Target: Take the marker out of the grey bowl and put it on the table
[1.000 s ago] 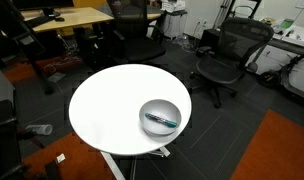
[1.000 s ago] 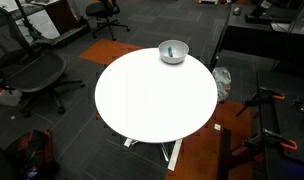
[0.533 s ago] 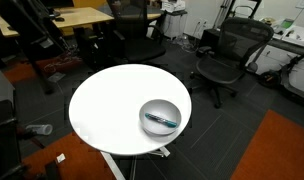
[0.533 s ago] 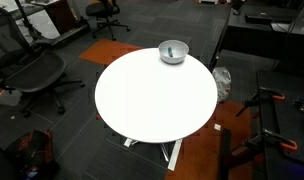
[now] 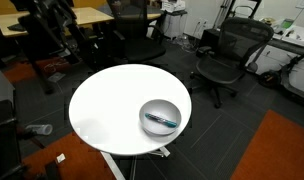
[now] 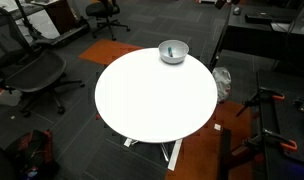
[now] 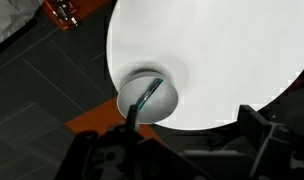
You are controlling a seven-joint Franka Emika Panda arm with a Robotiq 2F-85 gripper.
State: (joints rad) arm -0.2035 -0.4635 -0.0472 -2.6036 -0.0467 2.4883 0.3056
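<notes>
The marker (image 7: 144, 98) lies in the grey bowl (image 7: 168, 106) (seven o'clock edge of the table (image 7: 217, 50), wrist view). The gripper (image 7: 187, 135) hangs with its jaws spread.

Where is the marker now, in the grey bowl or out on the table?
In: the marker lies slanted inside the grey bowl, not on the white table.
</notes>
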